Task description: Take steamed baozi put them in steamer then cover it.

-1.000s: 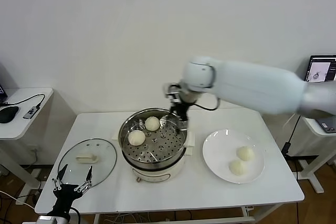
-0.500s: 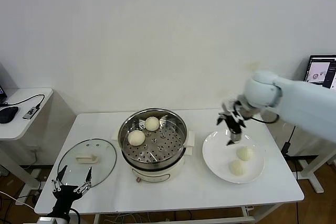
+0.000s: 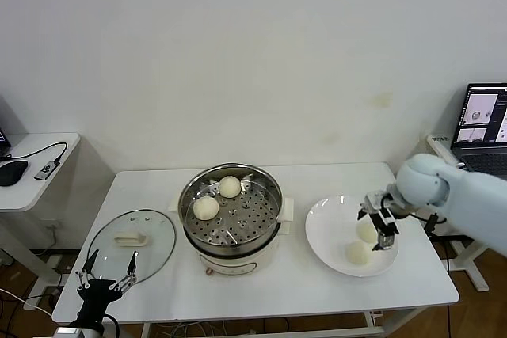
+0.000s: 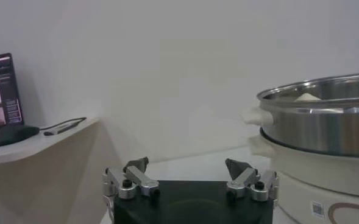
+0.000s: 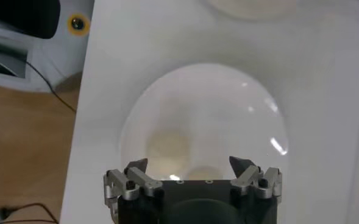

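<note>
Currently, third-bun pickup: right pincer (image 3: 380, 223) spread over the plate (image 3: 325, 231) at desk right, poised above two baozi (image 3: 358, 252); two more sit in the steamer (image 3: 230, 215); cover (image 3: 131, 243) lies left; next, descend and pinch; left pincer (image 3: 105, 279) spread, parked near-left.

The right arm reaches in from the right side, its wrist bent down, and the right gripper (image 3: 379, 225) hangs low with fingers spread apart. The left gripper (image 3: 105, 275) sits parked at the near left, fingers pointing forward and splayed wide.
</note>
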### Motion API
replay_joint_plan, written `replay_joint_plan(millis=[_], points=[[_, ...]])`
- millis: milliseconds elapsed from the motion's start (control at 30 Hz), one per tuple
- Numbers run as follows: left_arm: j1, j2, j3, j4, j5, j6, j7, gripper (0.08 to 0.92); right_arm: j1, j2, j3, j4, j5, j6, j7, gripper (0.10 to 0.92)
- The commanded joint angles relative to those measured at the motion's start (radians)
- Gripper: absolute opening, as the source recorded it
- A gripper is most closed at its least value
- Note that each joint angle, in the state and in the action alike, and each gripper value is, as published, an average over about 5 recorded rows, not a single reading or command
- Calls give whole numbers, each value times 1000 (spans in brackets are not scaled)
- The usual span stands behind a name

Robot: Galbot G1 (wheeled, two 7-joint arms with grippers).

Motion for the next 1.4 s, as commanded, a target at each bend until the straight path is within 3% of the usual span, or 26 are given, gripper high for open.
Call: replay_joint_plan(millis=[33, 400, 767, 1100, 1400], points=[[0, -1, 1, -1, 0, 1, 1, 823, -203, -12, 115, -38, -64, 10, 18, 823], [5, -5, -6, -1, -2, 1, 3, 823, -282, 107, 197, -188, -96, 25, 65, 823], [2, -7, -8, 5, -2, -1, 3, 823, -279, 169, 204, -234, -100, 22, 71, 819], [-1, -8, -9, 7, -3, -2, 5, 823, -273, 162, 204, -228, -108, 1, 47, 628], [1, -5, -10, 7, -2, -2, 4, 823, -180, 145, 179, -188, -59, -5, 25, 594]])
